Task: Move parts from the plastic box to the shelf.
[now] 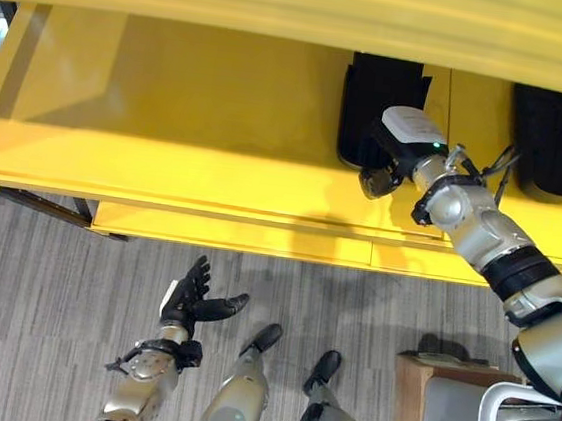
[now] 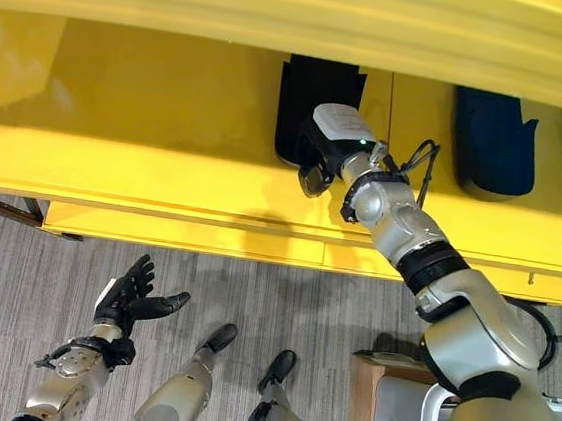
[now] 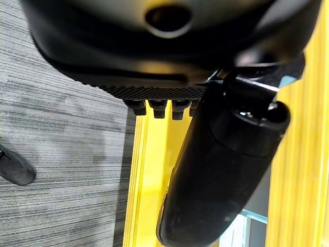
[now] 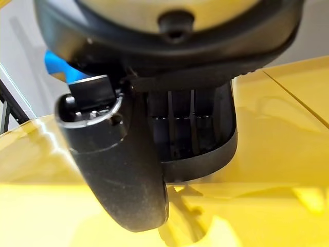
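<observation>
A black moulded part lies on the yellow shelf, its near end by the front edge. My right hand reaches in from the right and is curled on that near end. In the right wrist view the part sits under the palm, with the thumb alongside it. A second dark part lies further right on the same shelf. Low at the left, over the grey carpet, my left hand hangs with straight fingers and holds nothing.
The shelf's upper yellow board overhangs the working level, so headroom is low. A brown-edged box with a pale frame stands on the floor at the lower right. The shelf's left half is bare.
</observation>
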Controlling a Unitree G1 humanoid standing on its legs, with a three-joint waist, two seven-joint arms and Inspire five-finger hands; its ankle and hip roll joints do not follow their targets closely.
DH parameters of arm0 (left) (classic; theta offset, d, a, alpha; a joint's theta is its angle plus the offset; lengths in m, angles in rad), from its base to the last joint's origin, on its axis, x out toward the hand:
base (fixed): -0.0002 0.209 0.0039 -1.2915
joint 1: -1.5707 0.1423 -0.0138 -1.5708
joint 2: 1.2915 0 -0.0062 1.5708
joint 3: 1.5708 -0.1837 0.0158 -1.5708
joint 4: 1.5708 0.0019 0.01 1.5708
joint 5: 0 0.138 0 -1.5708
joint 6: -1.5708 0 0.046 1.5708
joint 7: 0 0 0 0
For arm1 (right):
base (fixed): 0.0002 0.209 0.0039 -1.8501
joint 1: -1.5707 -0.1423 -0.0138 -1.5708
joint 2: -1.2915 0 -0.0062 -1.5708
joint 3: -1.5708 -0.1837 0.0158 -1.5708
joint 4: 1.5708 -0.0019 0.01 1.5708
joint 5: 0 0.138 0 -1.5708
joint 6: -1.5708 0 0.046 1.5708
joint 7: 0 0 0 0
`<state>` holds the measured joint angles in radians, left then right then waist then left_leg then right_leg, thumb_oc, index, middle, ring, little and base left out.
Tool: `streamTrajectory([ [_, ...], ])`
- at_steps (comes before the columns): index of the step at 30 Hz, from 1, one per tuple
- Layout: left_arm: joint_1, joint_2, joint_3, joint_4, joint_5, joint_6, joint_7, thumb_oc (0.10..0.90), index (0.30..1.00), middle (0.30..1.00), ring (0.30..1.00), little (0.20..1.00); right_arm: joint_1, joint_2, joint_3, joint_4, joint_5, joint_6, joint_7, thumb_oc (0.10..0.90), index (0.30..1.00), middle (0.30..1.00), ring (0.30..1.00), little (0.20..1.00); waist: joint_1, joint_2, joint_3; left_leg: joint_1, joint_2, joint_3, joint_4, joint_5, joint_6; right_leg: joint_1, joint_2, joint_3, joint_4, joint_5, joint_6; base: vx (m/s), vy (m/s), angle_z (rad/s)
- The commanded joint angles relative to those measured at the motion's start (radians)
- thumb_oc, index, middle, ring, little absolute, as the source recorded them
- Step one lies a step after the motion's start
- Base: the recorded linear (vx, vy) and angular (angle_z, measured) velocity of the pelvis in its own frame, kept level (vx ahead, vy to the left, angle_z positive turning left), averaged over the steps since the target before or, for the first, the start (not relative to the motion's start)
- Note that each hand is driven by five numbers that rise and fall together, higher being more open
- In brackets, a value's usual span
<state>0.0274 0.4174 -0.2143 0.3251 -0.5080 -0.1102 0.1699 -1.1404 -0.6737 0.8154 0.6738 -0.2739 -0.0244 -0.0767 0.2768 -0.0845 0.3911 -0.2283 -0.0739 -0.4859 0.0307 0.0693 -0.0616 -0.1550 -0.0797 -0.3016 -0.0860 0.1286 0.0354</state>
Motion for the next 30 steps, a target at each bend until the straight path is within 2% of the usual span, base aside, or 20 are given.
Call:
streamTrajectory([
  [1, 0.021, 0.054, 0.006, -0.068, -0.026, -0.082, 0.01, 0.9, 1.0, 1.0, 1.0, 1.0, -0.103, -0.049, 0.059, -0.009, -0.03, -0.007, -0.044, 0.4, 0.3, 0.3, 0.3, 0.3, -0.013, -0.029, -0.037, -0.015, 0.001, 0.074, -0.088, 0.073, 0.034, 0.007, -0.02, 0.037, 0.106, -0.108, 0.045, 0.0, 0.0, 0.0],
  [10, 0.021, 0.055, 0.009, -0.066, -0.025, -0.083, 0.008, 0.9, 1.0, 1.0, 1.0, 1.0, -0.105, -0.046, 0.069, -0.015, -0.033, -0.011, -0.032, 0.4, 0.3, 0.3, 0.3, 0.3, -0.013, -0.033, -0.038, -0.012, 0.0, 0.074, -0.088, 0.072, 0.034, 0.012, -0.02, 0.035, 0.106, -0.108, 0.046, 0.0, 0.0, 0.0],
  [11, 0.02, 0.056, 0.009, -0.064, -0.023, -0.082, 0.008, 0.9, 1.0, 1.0, 1.0, 1.0, -0.106, -0.047, 0.071, -0.016, -0.033, -0.011, -0.03, 0.49, 0.426, 0.426, 0.426, 0.426, -0.013, -0.033, -0.039, -0.011, -0.001, 0.073, -0.088, 0.072, 0.034, 0.012, -0.02, 0.035, 0.106, -0.108, 0.046, 0.0, 0.0, 0.0],
  [12, 0.018, 0.058, 0.012, -0.065, -0.02, -0.083, 0.007, 0.9, 1.0, 1.0, 1.0, 1.0, -0.113, -0.05, 0.079, -0.012, -0.038, -0.012, -0.027, 0.9, 1.0, 1.0, 1.0, 1.0, -0.013, -0.035, -0.04, -0.009, -0.002, 0.074, -0.087, 0.071, 0.034, 0.014, -0.02, 0.035, 0.106, -0.108, 0.046, 0.0, 0.0, 0.0],
  [24, 0.013, 0.063, 0.017, -0.055, -0.015, -0.083, 0.005, 0.9, 1.0, 1.0, 1.0, 1.0, -0.133, -0.057, 0.096, -0.014, -0.041, -0.012, -0.012, 0.9, 1.0, 1.0, 1.0, 1.0, -0.017, -0.048, -0.048, -0.002, 0.0, 0.082, -0.084, 0.063, 0.035, 0.021, -0.022, 0.039, 0.105, -0.108, 0.047, 0.0, -0.001, -0.01],
  [30, 0.018, 0.067, 0.031, -0.054, -0.011, -0.079, 0.003, 0.9, 1.0, 1.0, 1.0, 1.0, -0.155, -0.09, 0.105, -0.068, -0.037, -0.015, -0.004, 0.9, 1.0, 1.0, 1.0, 1.0, -0.024, -0.059, -0.061, 0.007, 0.001, 0.086, -0.082, 0.056, 0.036, 0.031, -0.022, 0.04, 0.107, -0.111, 0.048, 0.0, 0.0, -0.03],
])
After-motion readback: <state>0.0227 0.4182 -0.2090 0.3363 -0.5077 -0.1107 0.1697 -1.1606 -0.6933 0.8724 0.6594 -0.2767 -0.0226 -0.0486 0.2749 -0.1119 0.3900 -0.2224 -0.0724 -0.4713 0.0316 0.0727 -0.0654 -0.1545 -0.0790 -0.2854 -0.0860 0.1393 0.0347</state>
